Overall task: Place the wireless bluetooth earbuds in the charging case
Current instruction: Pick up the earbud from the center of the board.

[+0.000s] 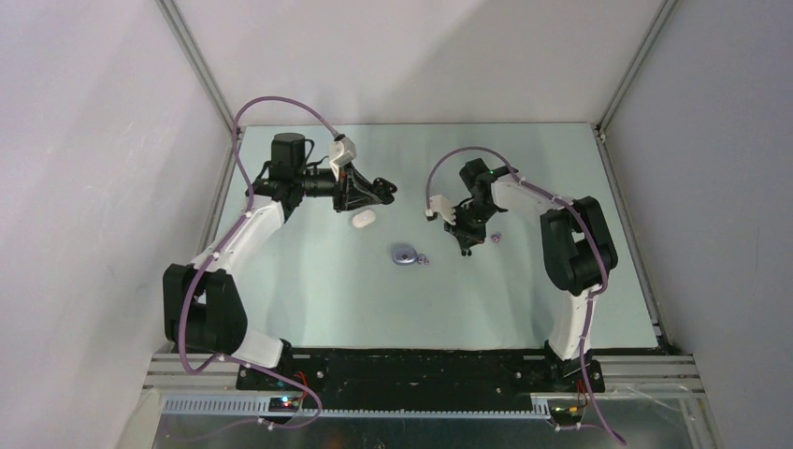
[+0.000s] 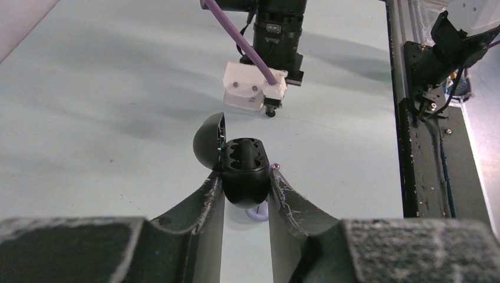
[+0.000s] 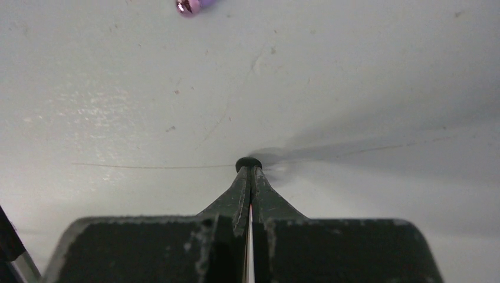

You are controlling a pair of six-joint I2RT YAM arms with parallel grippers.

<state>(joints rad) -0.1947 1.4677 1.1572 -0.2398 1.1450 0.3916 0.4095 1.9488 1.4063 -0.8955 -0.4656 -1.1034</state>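
Your left tool grips the open black case by its sides, lid swung aside, raised above the desk. Your right tool is pinched almost shut on a black earbud at its tips. A lavender earbud lies apart from it on the desk.

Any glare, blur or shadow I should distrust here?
Left wrist: black case in the left end effector is sharp; near pads softer. Right wrist: glare on the table at left, smeared shadow beside the black earbud pinched by the right end effector. Top external: even, soft light.
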